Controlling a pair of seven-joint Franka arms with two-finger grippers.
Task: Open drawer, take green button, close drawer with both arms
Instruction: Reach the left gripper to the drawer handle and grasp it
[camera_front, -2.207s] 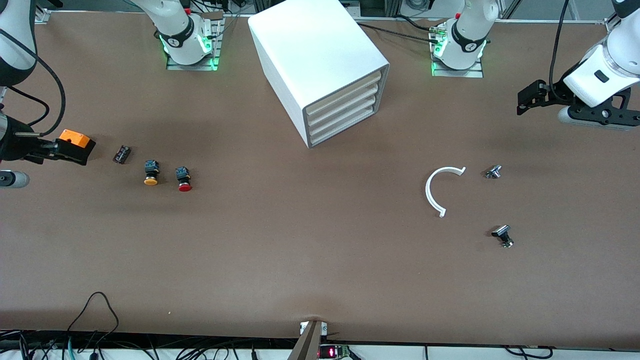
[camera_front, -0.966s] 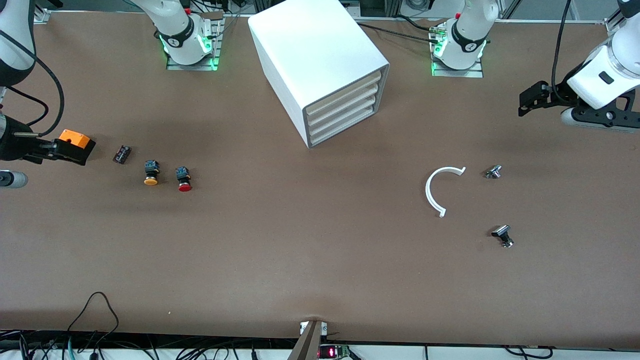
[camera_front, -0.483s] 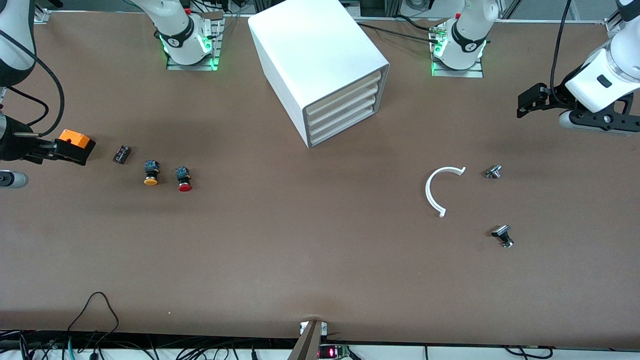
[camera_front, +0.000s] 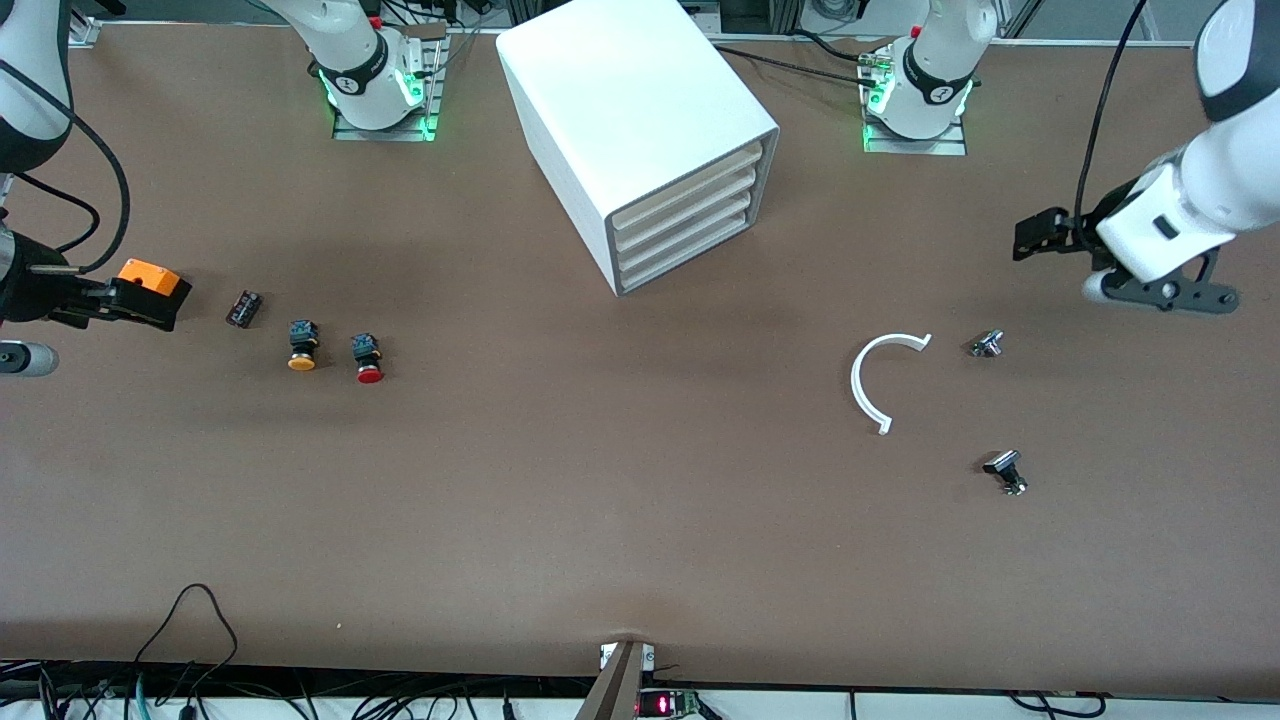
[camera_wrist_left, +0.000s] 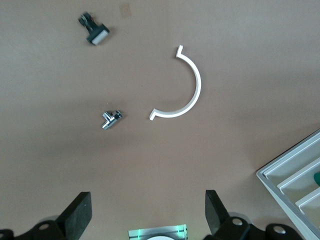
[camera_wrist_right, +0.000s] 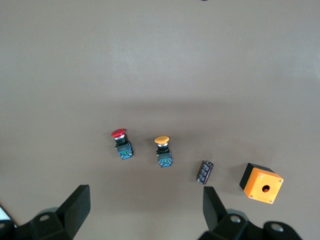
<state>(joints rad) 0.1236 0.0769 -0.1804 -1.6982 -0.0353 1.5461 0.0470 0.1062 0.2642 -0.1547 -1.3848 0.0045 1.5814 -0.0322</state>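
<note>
Front view: drawer not opened yet, approach step

Front view: cabinet (camera_front: 640, 140) sits between the arm bases, all four drawers shut. Target drawer (camera_front: 690, 252) is the lowest strip, front facing the camera and angled toward the left arm's end; long axis runs along that front. Left claw (camera_front: 1035, 235) hangs over bare surface (camera_front: 640, 520) at its own end. Right claw (camera_front: 60, 300) waits over its end.

Left wrist view: claw released, fingers (camera_wrist_left: 77, 215) spread; cabinet corner in sight.

Right wrist view: claw released, grasping nothing. Button not visible, presumably inside the drawer.

Next: left claw must drop low and square up to the strip.
</note>
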